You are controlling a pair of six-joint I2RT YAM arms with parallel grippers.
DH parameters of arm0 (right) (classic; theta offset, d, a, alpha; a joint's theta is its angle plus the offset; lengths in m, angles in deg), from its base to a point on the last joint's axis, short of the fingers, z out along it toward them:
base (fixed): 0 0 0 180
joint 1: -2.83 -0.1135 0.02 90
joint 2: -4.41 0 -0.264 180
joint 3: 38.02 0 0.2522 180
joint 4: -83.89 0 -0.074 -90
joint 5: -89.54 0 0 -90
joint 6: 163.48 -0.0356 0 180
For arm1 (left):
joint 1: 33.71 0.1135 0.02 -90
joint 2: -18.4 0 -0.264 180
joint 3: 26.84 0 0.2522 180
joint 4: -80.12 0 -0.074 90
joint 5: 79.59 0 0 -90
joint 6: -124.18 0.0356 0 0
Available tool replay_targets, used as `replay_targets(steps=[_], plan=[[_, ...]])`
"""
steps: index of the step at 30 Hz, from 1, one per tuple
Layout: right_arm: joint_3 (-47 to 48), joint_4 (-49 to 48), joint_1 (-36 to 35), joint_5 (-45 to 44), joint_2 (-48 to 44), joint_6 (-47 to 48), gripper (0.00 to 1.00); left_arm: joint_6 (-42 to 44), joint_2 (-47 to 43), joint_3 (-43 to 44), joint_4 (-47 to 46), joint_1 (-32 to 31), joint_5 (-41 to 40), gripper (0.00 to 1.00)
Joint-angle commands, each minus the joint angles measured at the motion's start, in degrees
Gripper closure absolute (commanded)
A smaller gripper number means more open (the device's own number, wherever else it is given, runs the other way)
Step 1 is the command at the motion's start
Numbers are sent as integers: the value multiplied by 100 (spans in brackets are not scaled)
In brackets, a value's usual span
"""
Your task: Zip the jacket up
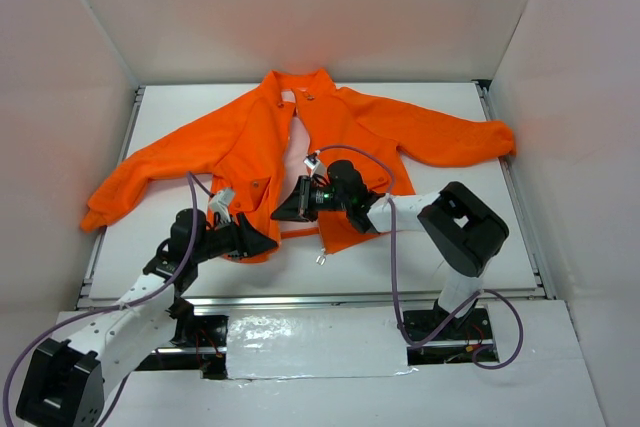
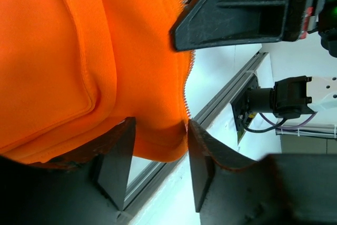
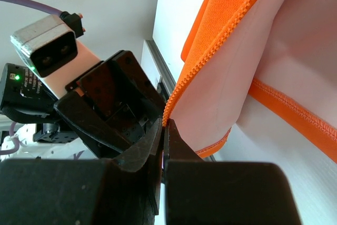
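The orange jacket [image 1: 250, 142] lies open on the white table [image 1: 450, 237], collar at the far side and sleeves spread out. My left gripper [image 1: 262, 243] is at the bottom hem of the left front panel. In the left wrist view its fingers [image 2: 118, 162] are part open around the bunched hem corner [image 2: 158, 146], beside the zipper teeth [image 2: 188, 85]. My right gripper [image 1: 283, 212] is shut on the zipper edge [image 3: 210, 51] of the same panel and holds it raised, jaws [image 3: 164, 125] pinched tight. The two grippers are close together.
An aluminium rail [image 1: 300, 299] runs along the table's near edge, just below the hem. White walls enclose the table on three sides. The right arm's elbow [image 1: 462, 227] stands over the near right part. A small white piece [image 1: 321, 259] lies by the hem.
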Motion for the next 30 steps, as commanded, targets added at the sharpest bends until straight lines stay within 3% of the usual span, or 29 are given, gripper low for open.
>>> replay_targets(steps=[1, 7, 10, 14, 19, 30], plan=[[200, -84, -59, 169, 81, 124, 100, 58, 44, -14, -467, -25, -2, 45], [235, -66, -68, 239, 107, 203, 100, 136, 123, -23, -485, -33, -64, 46], [235, -66, -59, 265, 116, 212, 100, 172, 123, -32, -494, -25, -81, 54], [253, -84, -68, 292, 116, 203, 100, 146, 193, -102, -634, -25, -72, 43], [279, -75, -68, 318, 107, 195, 100, 67, 342, -252, -960, -25, 68, 45], [296, -84, -59, 336, 160, 186, 100, 75, 343, -305, -1074, -25, 103, 76]])
